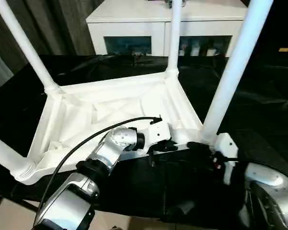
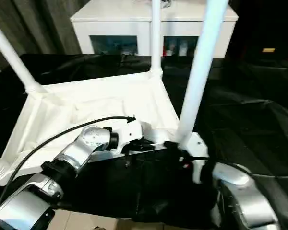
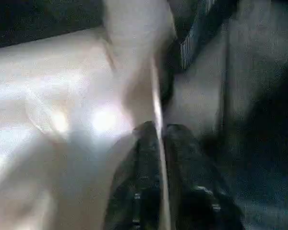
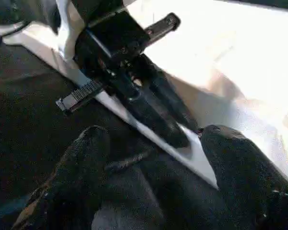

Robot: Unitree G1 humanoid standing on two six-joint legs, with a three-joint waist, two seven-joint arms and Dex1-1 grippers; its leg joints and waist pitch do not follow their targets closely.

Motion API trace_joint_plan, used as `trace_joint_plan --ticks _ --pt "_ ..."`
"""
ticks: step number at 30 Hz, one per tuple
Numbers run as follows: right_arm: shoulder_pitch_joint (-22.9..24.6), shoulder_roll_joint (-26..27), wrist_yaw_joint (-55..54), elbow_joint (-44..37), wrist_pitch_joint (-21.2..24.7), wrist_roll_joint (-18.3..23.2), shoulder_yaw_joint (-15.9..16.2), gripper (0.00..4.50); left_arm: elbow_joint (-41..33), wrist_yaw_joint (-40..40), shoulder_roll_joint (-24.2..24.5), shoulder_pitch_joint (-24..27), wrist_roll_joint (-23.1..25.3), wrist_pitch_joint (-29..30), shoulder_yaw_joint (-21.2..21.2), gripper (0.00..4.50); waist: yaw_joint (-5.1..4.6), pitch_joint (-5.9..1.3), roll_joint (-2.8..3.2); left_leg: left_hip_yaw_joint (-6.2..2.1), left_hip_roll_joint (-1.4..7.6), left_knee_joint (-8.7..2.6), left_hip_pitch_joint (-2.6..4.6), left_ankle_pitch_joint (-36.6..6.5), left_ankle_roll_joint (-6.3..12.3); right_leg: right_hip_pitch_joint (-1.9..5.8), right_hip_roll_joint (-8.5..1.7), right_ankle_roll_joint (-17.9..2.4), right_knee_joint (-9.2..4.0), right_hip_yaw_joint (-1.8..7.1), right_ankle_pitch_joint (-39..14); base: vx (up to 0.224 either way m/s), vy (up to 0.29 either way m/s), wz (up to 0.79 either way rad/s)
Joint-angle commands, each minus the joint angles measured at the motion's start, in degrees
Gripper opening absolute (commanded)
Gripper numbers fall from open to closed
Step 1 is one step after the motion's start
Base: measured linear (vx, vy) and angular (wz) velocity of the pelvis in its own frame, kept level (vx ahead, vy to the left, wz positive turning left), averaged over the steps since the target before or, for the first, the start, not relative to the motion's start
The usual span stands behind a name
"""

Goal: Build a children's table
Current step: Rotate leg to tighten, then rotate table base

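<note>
The children's table (image 1: 110,110) lies upside down on a black cloth, ribbed underside up. Its four round white legs stand in the corner sockets, the near right leg (image 1: 235,67) rising beside my right arm. My left gripper (image 1: 175,146) reaches across the near side, and its two black fingers (image 3: 144,143) are pressed on either side of the thin near rim (image 4: 197,158). My right gripper (image 4: 156,134) is open at the near right corner. It faces the left gripper's fingers (image 4: 153,112), with the rim and cloth between its pads.
A white low cabinet (image 1: 134,19) with dark glass openings stands behind the table. The black cloth (image 1: 259,110) spreads to the right and toward me. A black cable (image 1: 86,139) arcs over my left forearm. Dark curtains hang at the far left.
</note>
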Motion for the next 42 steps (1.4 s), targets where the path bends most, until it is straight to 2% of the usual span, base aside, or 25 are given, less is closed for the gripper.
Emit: trace_joint_plan --ticks 1,2,3,5,6,7,8,9,12,13,17,18,19,21,22,23,24,28,32,33,34,37,38,39,42 --pt "-0.54 0.2 -0.1 -0.77 0.6 -0.18 0.99 3.38 -4.88 -1.94 0.26 -0.04 -3.39 1.53 1.82 0.63 -0.11 -3.38 -2.07 -0.72 2.12 -4.25 0.51 -11.31 5.62 2.16 -1.38 -12.78 -3.69 1.17 -14.57 0.0 0.0 0.0" --pt "-0.58 0.24 -0.12 -0.74 0.38 -0.5 1.37 3.38 -6.64 -2.74 0.89 0.7 -4.17 2.69 2.15 0.84 -0.21 -3.39 -2.27 -0.77 1.96 -4.15 0.41 -10.94 5.61 2.27 -1.26 -12.81 -3.45 1.07 -13.87 0.0 0.0 0.0" --pt "-0.6 0.27 -0.19 -0.71 0.2 -0.74 1.65 3.38 -7.99 -3.45 1.49 1.31 -4.65 3.57 2.32 0.95 -0.29 -3.41 -2.07 -0.83 2.02 -4.26 0.31 -10.41 5.53 2.39 -1.21 -12.93 -3.34 1.05 -12.31 0.0 0.0 0.0" --pt "-0.8 0.57 -0.27 -0.51 0.07 -1.1 2.02 3.38 -11.8 -4.09 3.5 3.13 -5.33 5.6 2.97 0.98 -0.53 -3.55 -2.36 -0.91 2.11 -4.2 0.4 -10.2 5.38 2.53 -1.1 -13.46 -2.98 1.0 -9.38 0.0 0.0 0.0" --pt "-1.02 0.75 -0.3 -0.35 0.07 -1.18 2.16 3.38 -14.08 -4.73 4.84 4.2 -5.93 7.46 3.35 1.0 -0.71 -3.52 -2.57 -0.85 1.96 -4.09 0.21 -9.42 5.88 2.63 -1.06 -13.88 -2.75 1.0 -7.52 0.0 0.0 0.0" --pt "-1.18 0.83 -0.38 -0.24 0.0 -1.25 2.17 3.38 -14.9 -4.88 5.43 4.58 -6.01 8.2 3.5 1.28 -0.88 -3.65 -2.5 -0.81 1.9 -3.92 0.28 -8.39 6.38 2.68 -1.05 -14.29 -2.54 1.02 -5.84 0.0 0.0 0.0" --pt "-2.1 1.26 -0.94 0.39 -0.36 -1.65 2.28 3.38 -19.65 -5.74 8.71 6.76 -6.54 12.61 4.34 1.28 -0.96 -3.71 -2.55 -0.75 1.98 -3.89 0.42 -7.99 6.51 2.64 -1.03 -14.65 -2.4 1.02 -5.09 0.0 0.0 0.0" --pt "-2.8 1.75 -1.48 0.85 -0.34 -1.72 2.26 3.38 -22.62 -6.27 11.23 8.23 -6.23 15.65 4.63 1.4 -1.28 -3.61 -2.41 -0.82 1.88 -3.97 0.15 -7.7 6.86 2.72 -1.02 -14.81 -2.36 0.98 -5.07 0.0 0.0 0.0" --pt "-4.98 4.0 -4.61 2.78 -1.13 -3.03 2.31 3.38 -29.92 -7.71 18.06 12.49 -5.11 22.96 5.16 1.55 -1.67 -3.44 -1.78 -0.77 2.05 -4.17 0.65 -9.44 5.49 2.32 -0.88 -14.74 -2.44 1.05 -7.69 0.0 0.0 0.0" --pt "-5.58 4.71 -5.73 3.4 -1.47 -3.44 2.39 3.38 -31.94 -7.98 19.71 13.68 -5.09 24.7 5.34 1.72 -2.01 -3.26 -1.96 -0.71 1.9 -4.34 0.49 -10.05 4.68 2.28 -0.64 -14.41 -2.59 0.99 -8.91 0.0 0.0 0.0" --pt "-8.57 9.74 -13.54 7.31 -2.29 -5.75 1.71 3.38 -39.14 -6.25 22.45 18.54 -6.69 29.24 7.93 1.85 -1.64 -3.25 -1.5 -0.39 2.03 -4.44 1.6 -12.37 1.56 1.56 -0.37 -14.1 -2.69 1.2 -10.71 0.0 0.0 0.0" --pt "-8.87 10.63 -14.45 7.76 -1.98 -5.77 1.63 3.38 -40.84 -5.89 22.87 19.57 -7.36 30.33 8.29 2.01 -1.79 -3.11 -1.47 -0.5 1.96 -4.67 1.17 -12.37 1.18 1.78 -0.32 -14.18 -2.63 1.23 -10.17 0.0 0.0 0.0" --pt "-9.22 11.55 -15.7 8.45 -2.56 -6.68 2.1 3.38 -43.42 -5.38 23.37 21.32 -8.21 31.99 8.82 2.17 -1.53 -3.15 -1.23 -0.48 1.97 -4.66 1.43 -12.86 0.77 1.68 -0.24 -13.94 -2.57 1.19 -10.33 0.0 0.0 0.0" --pt "-9.42 12.01 -16.39 8.9 -3.08 -7.4 2.49 3.38 -45.47 -4.91 23.84 22.48 -8.76 33.52 9.06 2.24 -1.67 -3.1 -1.24 -0.56 1.88 -4.87 1.33 -13.76 -0.14 1.79 -0.12 -13.28 -2.54 1.16 -9.93 0.0 0.0 0.0" --pt "-9.8 13.11 -18.33 9.82 -3.53 -8.98 3.2 3.38 -49.62 -3.42 25.36 25.13 -8.31 37.3 9.24 2.32 -1.75 -3.18 -1.33 -0.57 1.84 -4.76 1.31 -13.59 -0.34 1.88 -0.14 -13.15 -2.4 1.23 -9.14 0.0 0.0 0.0" --pt "-9.92 13.86 -19.19 10.17 -3.67 -8.98 2.98 3.38 -50.66 -2.53 26.01 26.2 -7.46 38.46 9.21 2.32 -1.8 -3.19 -1.31 -0.67 1.8 -4.8 1.03 -13.04 -0.34 2.12 -0.22 -13.08 -2.26 1.2 -8.62 0.0 0.0 0.0" --pt "-9.96 14.38 -19.77 10.38 -3.81 -8.93 2.82 3.38 -51.31 -1.94 26.43 26.94 -6.89 39.15 9.22 2.62 -1.94 -3.08 -1.53 -0.6 1.63 -4.79 0.96 -13.18 -0.09 2.06 -0.15 -12.63 -2.44 1.2 -9.34 0.0 0.0 0.0" --pt "-11.06 15.55 -22.71 12.73 -4.86 -10.34 2.42 3.38 -53.4 -0.48 28.74 30.31 -4.16 42.55 9.23 2.79 -2.15 -2.93 -1.26 -0.68 1.59 -4.92 1.14 -15.2 -0.58 1.88 -0.13 -11.5 -2.89 1.27 -12.84 0.0 0.0 0.0" --pt "-11.98 16.08 -24.77 14.08 -5.63 -11.08 1.39 3.38 -55.47 1.02 31.0 32.51 -4.3 46.02 9.95 3.07 -2.32 -2.77 -0.84 -0.82 1.49 -5.05 1.38 -18.5 -1.8 1.52 -0.06 -10.29 -3.1 1.34 -16.41 0.0 0.0 0.0" --pt "-12.15 16.11 -25.25 14.36 -5.84 -11.4 1.29 3.38 -55.86 1.37 31.57 32.99 -4.33 46.66 10.02 3.09 -2.46 -2.74 -1.02 -0.85 1.4 -5.09 1.3 -19.16 -2.01 1.52 0.04 -9.9 -3.17 1.3 -17.14 0.0 0.0 0.0" --pt "-12.63 16.44 -26.41 15.51 -6.25 -11.7 0.66 3.38 -56.83 2.22 33.11 34.67 -4.04 49.43 10.2 3.14 -2.38 -2.8 -0.79 -0.85 1.42 -5.05 1.53 -19.5 -2.18 1.33 0.03 -9.75 -3.2 1.35 -17.34 0.0 0.0 0.0" --pt "-13.2 16.68 -28.01 16.85 -6.42 -12.17 -0.09 3.38 -56.77 4.21 33.87 36.15 -2.59 51.98 10.27 3.4 -2.21 -2.77 -0.84 -0.76 1.41 -5.0 1.89 -20.08 -2.33 0.96 0.26 -9.87 -3.31 1.4 -17.19 0.0 0.0 0.0" --pt "-13.64 16.74 -28.99 17.73 -6.48 -12.42 -0.57 3.38 -56.39 5.87 34.18 37.04 -1.13 53.52 10.23 3.47 -2.3 -2.67 -0.92 -0.92 1.42 -5.17 1.52 -20.19 -2.3 1.21 0.22 -10.02 -3.16 1.36 -17.06 0.0 0.0 0.0" --pt "-14.11 16.64 -29.81 18.6 -6.36 -12.66 -0.96 3.38 -56.05 7.3 34.29 37.76 0.25 54.27 10.14 3.51 -2.23 -2.71 -0.93 -0.97 1.39 -5.16 1.61 -20.36 -2.41 1.2 0.16 -9.79 -3.27 1.34 -17.49 0.0 0.0 0.0" --pt "-14.63 16.42 -30.24 19.53 -6.59 -12.82 -1.38 3.38 -53.61 11.3 32.3 37.17 1.72 52.52 11.19 3.73 -2.26 -2.6 -1.18 -0.99 1.31 -5.14 1.7 -21.6 -2.48 1.07 0.2 -9.23 -3.52 1.39 -19.14 0.0 0.0 0.0"
